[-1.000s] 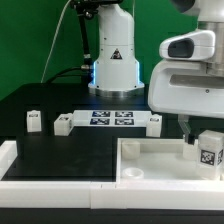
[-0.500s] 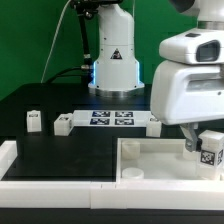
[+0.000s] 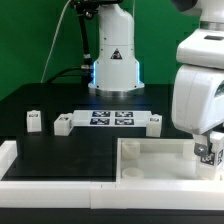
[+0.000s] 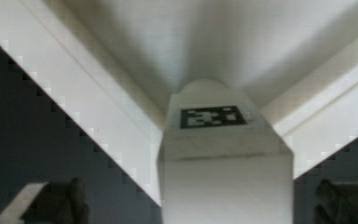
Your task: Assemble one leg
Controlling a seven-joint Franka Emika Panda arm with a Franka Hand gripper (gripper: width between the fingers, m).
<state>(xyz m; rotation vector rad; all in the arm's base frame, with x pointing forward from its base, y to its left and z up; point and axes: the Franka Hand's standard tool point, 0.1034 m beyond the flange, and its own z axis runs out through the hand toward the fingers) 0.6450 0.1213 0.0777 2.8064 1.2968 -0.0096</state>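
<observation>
A leg [image 3: 209, 158], a small white post with a black-and-white tag, stands on the large white square panel [image 3: 150, 152] at the exterior view's right. My gripper [image 3: 207, 148] is down over it, and the arm's body hides its upper part. In the wrist view the leg [image 4: 215, 150] rises between my two dark fingers [image 4: 55, 200], with a dark gap on each side. The gripper [image 4: 197, 204] is open around the leg. Three more legs lie on the black table: one [image 3: 34, 120], another [image 3: 62, 124] and a third [image 3: 153, 122].
The marker board [image 3: 112, 118] lies between two of the loose legs. The robot's base [image 3: 112, 60] stands behind it. A white raised border [image 3: 60, 170] runs along the table's front. The panel's white surface [image 4: 194, 40] fills the wrist view behind the leg.
The arm has turned the gripper while staying almost in place, so its body now covers the top of the leg on the panel. The leg has stayed in place.
</observation>
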